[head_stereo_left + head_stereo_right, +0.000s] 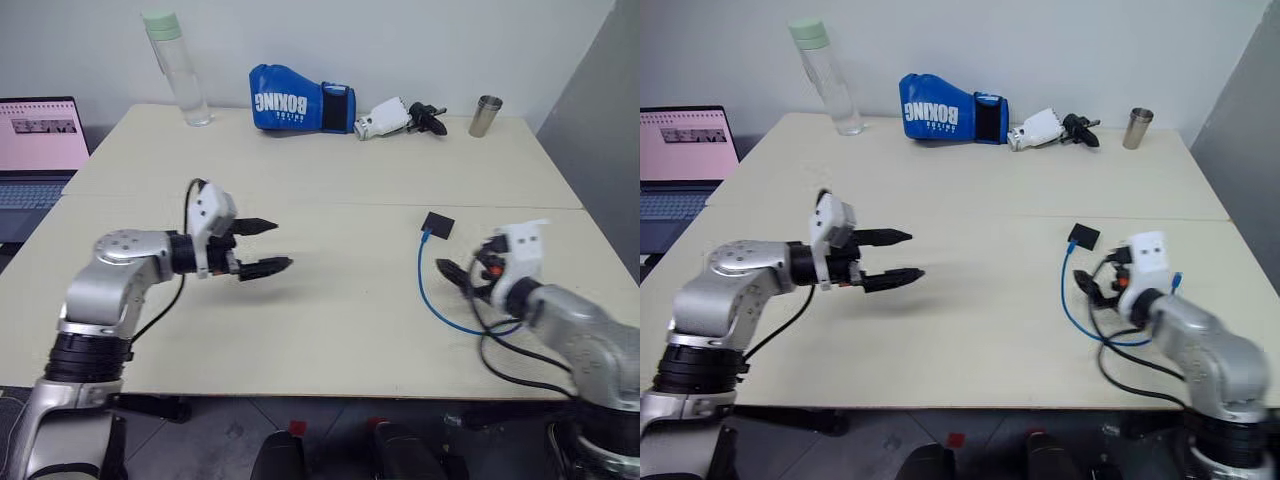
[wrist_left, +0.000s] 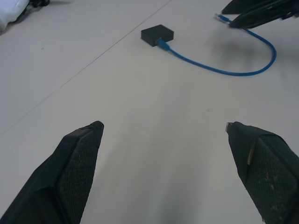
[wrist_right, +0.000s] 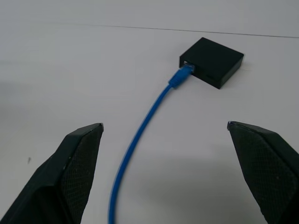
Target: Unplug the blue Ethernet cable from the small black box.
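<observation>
2 claws are wide apart, holding nothing: my left gripper [image 1: 268, 247] mid-left, my right gripper [image 3: 164, 177] lower right. I see the blue Ethernet cable [image 3: 140, 135] plugged into the small black box [image 3: 212, 61], right of centre.

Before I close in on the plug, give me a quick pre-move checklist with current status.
1. Blue cable plugged into black box: ok, plug seated in the port.
2. Right gripper open: ok, holds nothing.
3. Right gripper lined up: ok, cable runs between its fingers, plug ahead.
4. Left gripper open: ok, empty.
5. Left gripper near the box to hold it: not ok, it hovers well away.
6. Box fixed to the table: cannot tell.
</observation>
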`<action>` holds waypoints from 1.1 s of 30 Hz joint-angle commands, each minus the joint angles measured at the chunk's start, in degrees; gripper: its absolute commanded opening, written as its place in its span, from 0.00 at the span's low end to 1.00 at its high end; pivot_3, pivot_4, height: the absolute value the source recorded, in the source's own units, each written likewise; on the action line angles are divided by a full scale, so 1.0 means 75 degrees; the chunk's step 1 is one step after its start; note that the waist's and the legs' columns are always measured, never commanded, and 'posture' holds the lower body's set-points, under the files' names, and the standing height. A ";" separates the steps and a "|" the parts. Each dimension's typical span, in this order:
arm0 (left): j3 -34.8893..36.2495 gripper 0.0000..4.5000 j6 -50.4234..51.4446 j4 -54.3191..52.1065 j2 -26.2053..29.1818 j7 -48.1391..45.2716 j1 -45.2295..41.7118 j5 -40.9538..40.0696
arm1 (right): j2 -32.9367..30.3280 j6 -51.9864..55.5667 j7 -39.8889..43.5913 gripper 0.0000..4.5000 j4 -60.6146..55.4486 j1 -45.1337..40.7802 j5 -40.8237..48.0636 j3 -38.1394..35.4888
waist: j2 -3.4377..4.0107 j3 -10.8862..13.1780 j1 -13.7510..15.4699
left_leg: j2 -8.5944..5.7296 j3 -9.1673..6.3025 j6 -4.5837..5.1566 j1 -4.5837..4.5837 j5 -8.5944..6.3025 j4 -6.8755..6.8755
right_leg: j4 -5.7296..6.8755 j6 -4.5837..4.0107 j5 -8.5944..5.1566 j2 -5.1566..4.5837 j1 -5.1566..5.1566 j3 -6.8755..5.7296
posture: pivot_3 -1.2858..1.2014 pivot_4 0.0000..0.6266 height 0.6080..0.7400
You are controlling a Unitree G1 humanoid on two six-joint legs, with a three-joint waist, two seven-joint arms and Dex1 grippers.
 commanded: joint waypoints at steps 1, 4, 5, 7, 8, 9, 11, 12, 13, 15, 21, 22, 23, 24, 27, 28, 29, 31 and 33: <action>-0.0157 0.99 -0.0223 -0.0554 -0.0347 0.0355 0.0005 0.0122 | 0.1038 -0.0605 -0.1239 1.00 0.0625 -0.0516 -0.0876 0.0443 | -0.0001 -0.0001 -0.0002 | 0.0000 0.0001 0.0000 0.0000 0.0000 -0.0001 | 0.0000 -0.0001 -0.0001 0.0000 -0.0001 0.0001 | 0.52 0.24 1.00; -0.0275 0.99 -0.0201 -0.0731 -0.0540 0.0379 0.0042 0.0093 | 0.1746 -0.1078 -0.1691 1.00 0.1418 -0.0921 -0.1370 0.0636 | 0.0002 0.0000 -0.0013 | 0.0002 0.0008 -0.0001 -0.0001 0.0001 -0.0001 | 0.0010 -0.0005 -0.0003 0.0000 -0.0009 0.0004 | 0.52 0.24 1.00; -0.0309 0.99 -0.0225 -0.0737 -0.0579 0.0410 0.0033 0.0131 | 0.1868 -0.1225 -0.1747 1.00 0.1640 -0.1012 -0.1484 0.0675 | 0.0002 0.0000 -0.0015 | 0.0002 0.0010 -0.0001 0.0000 0.0001 -0.0002 | 0.0013 -0.0005 -0.0004 0.0000 -0.0010 0.0006 | 0.52 0.24 1.00; -0.0381 0.99 -0.0308 -0.0678 -0.0664 0.0521 -0.0030 0.0246 | 0.2171 -0.1667 -0.1970 1.00 0.2193 -0.1208 -0.1685 0.0597 | 0.0003 0.0000 -0.0018 | 0.0002 0.0010 -0.0001 0.0001 0.0001 -0.0001 | 0.0014 -0.0007 -0.0005 0.0000 -0.0012 0.0004 | 0.52 0.24 1.00; -0.0404 0.99 -0.0305 -0.0683 -0.0746 0.0606 -0.0069 0.0266 | 0.2252 -0.2065 -0.2033 1.00 0.2751 -0.1365 -0.1926 0.0719 | 0.0003 0.0000 -0.0021 | 0.0002 0.0010 -0.0001 0.0002 0.0001 -0.0002 | 0.0015 -0.0007 -0.0005 0.0000 -0.0011 0.0003 | 0.52 0.24 1.00; -0.0415 0.99 -0.0272 -0.0723 -0.0816 0.0659 -0.0083 0.0244 | 0.2364 -0.2467 -0.2140 1.00 0.3355 -0.1530 -0.2107 0.0719 | 0.0003 0.0000 -0.0020 | 0.0002 0.0009 -0.0001 0.0003 0.0001 -0.0002 | 0.0016 -0.0007 -0.0005 0.0000 -0.0011 0.0003 | 0.52 0.24 1.00; -0.0426 0.99 -0.0211 -0.0831 -0.0881 0.0731 -0.0057 0.0219 | 0.2426 -0.2979 -0.2303 1.00 0.4266 -0.1784 -0.2405 0.0714 | 0.0001 -0.0002 -0.0024 | 0.0001 0.0009 -0.0001 0.0003 0.0001 -0.0002 | 0.0017 -0.0007 -0.0006 0.0000 -0.0009 0.0001 | 0.52 0.24 1.00; -0.0428 0.99 -0.0197 -0.0880 -0.0879 0.0746 -0.0026 0.0212 | 0.2451 -0.3153 -0.2358 1.00 0.4546 -0.1878 -0.2476 0.0655 | 0.0002 -0.0001 -0.0026 | 0.0002 0.0011 -0.0001 0.0004 0.0001 0.0000 | 0.0016 -0.0007 -0.0005 0.0000 -0.0008 0.0003 | 0.52 0.24 1.00; -0.0426 0.99 -0.0193 -0.0913 -0.0873 0.0765 -0.0001 0.0211 | 0.2472 -0.3283 -0.2375 1.00 0.4768 -0.1968 -0.2519 0.0616 | 0.0002 -0.0001 -0.0026 | 0.0000 0.0014 -0.0001 0.0005 0.0001 0.0000 | 0.0018 -0.0007 -0.0005 -0.0001 -0.0010 0.0005 | 0.52 0.24 1.00; -0.0398 0.99 -0.0179 -0.0954 -0.0857 0.0797 0.0041 0.0206 | 0.2529 -0.3562 -0.2338 1.00 0.5100 -0.2118 -0.2576 0.0579 | 0.0002 -0.0002 -0.0037 | 0.0002 0.0013 -0.0001 0.0005 0.0001 -0.0001 | 0.0018 -0.0007 -0.0006 -0.0001 -0.0009 0.0004 | 0.52 0.24 1.00; -0.0291 1.00 -0.0164 -0.0983 -0.0768 0.0909 0.0106 0.0202 | 0.2575 -0.4565 -0.2198 0.92 0.6341 -0.2371 -0.2749 0.0519 | 0.0001 -0.0003 -0.0058 | 0.0002 0.0012 -0.0002 0.0009 0.0001 -0.0001 | 0.0027 -0.0008 -0.0005 -0.0001 -0.0008 0.0004 | 0.52 0.24 1.00; -0.0285 1.00 -0.0155 -0.1002 -0.0757 0.0922 0.0117 0.0187 | 0.2578 -0.4664 -0.2196 0.90 0.6452 -0.2395 -0.2779 0.0506 | 0.0000 -0.0003 -0.0059 | 0.0002 0.0012 -0.0002 0.0010 0.0001 0.0001 | 0.0032 -0.0008 -0.0005 -0.0001 -0.0007 0.0005 | 0.52 0.24 1.00; -0.0281 1.00 -0.0145 -0.1019 -0.0750 0.0939 0.0126 0.0180 | 0.2584 -0.4796 -0.2202 0.85 0.6633 -0.2454 -0.2773 0.0445 | -0.0001 -0.0004 -0.0064 | 0.0002 0.0012 -0.0002 0.0013 0.0001 0.0002 | 0.0034 -0.0008 -0.0005 -0.0001 -0.0006 0.0005 | 0.52 0.24 1.00; -0.0271 1.00 -0.0126 -0.1046 -0.0737 0.0959 0.0147 0.0168 | 0.2576 -0.4903 -0.2212 0.80 0.6782 -0.2509 -0.2773 0.0394 | -0.0001 -0.0004 -0.0069 | 0.0002 0.0012 -0.0002 0.0015 0.0001 0.0002 | 0.0037 -0.0008 -0.0005 -0.0001 -0.0004 0.0005 | 0.52 0.24 1.00; -0.0261 1.00 -0.0096 -0.1120 -0.0703 0.0997 0.0211 0.0151 | 0.2553 -0.5054 -0.2207 0.66 0.7073 -0.2608 -0.2716 0.0259 | -0.0001 -0.0006 -0.0119 | 0.0002 0.0014 -0.0002 0.0020 0.0001 0.0003 | 0.0045 -0.0008 -0.0005 -0.0001 -0.0003 0.0007 | 0.52 0.24 1.00; -0.0260 1.00 -0.0089 -0.1136 -0.0695 0.1006 0.0221 0.0145 | 0.2533 -0.5110 -0.2203 0.60 0.7136 -0.2626 -0.2735 0.0240 | -0.0001 -0.0007 -0.0129 | 0.0003 0.0013 -0.0002 0.0021 0.0001 0.0003 | 0.0046 -0.0008 -0.0005 -0.0001 -0.0003 0.0007 | 0.52 0.24 1.00; -0.0258 1.00 -0.0079 -0.1149 -0.0688 0.1016 0.0229 0.0137 | 0.2516 -0.5167 -0.2204 0.55 0.7183 -0.2637 -0.2752 0.0220 | 0.0000 -0.0007 -0.0135 | 0.0003 0.0011 -0.0003 0.0021 0.0002 0.0003 | 0.0047 -0.0008 -0.0005 -0.0001 -0.0002 0.0005 | 0.52 0.24 1.00; -0.0280 1.00 -0.0068 -0.1121 -0.0704 0.1058 0.0200 0.0144 | 0.2453 -0.5257 -0.2152 0.45 0.7287 -0.2657 -0.2765 0.0173 | 0.0000 -0.0007 -0.0143 | 0.0003 0.0010 -0.0003 0.0021 0.0002 0.0003 | 0.0047 -0.0008 -0.0005 -0.0001 -0.0002 0.0004 | 0.52 0.24 1.00; -0.0305 1.00 -0.0058 -0.1125 -0.0721 0.1086 0.0184 0.0144 | 0.2399 -0.5328 -0.2053 0.36 0.7318 -0.2635 -0.2779 0.0188 | -0.0001 -0.0007 -0.0154 | 0.0003 0.0010 -0.0003 0.0021 0.0002 0.0003 | 0.0046 -0.0008 -0.0006 -0.0001 -0.0001 0.0005 | 0.52 0.24 1.00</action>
